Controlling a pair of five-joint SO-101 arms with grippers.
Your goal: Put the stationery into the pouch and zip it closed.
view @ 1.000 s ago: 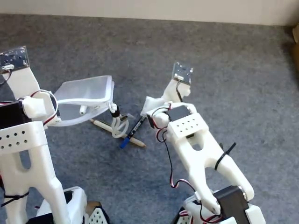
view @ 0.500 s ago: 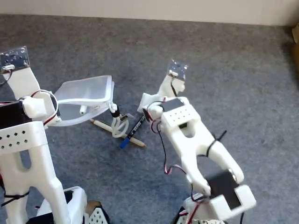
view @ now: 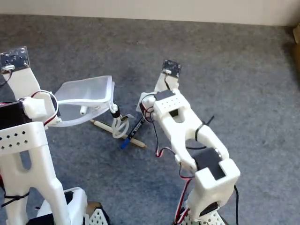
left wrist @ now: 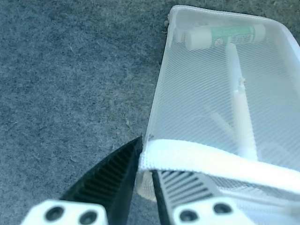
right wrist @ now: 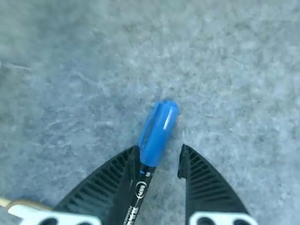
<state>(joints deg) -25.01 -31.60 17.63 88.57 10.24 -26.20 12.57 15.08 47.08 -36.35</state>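
My left gripper [left wrist: 146, 174] is shut on the rim of the translucent mesh pouch [left wrist: 220, 93]. It holds the pouch [view: 86, 99] up at the left, mouth open. A glue stick [left wrist: 220, 35] and a white pen [left wrist: 241, 117] lie inside. On the carpet, a black marker [view: 135, 131] with a blue cap [right wrist: 158, 127] lies across a wooden pencil [view: 104, 126]. My right gripper [right wrist: 159, 149] stands open over the marker, whose body rests against one finger [right wrist: 119, 180]. In the high view the right gripper [view: 143, 112] is at the marker's black end.
The pouch's zipper pull and ring [view: 120, 123] hang by the pencil. Grey carpet [view: 234, 84] spreads to the right and behind. The left arm's white base [view: 28, 154] stands at the front left.
The right arm has swung left and leaned over the marker, its wrist camera shifting left. The left arm and the pouch have stayed put.
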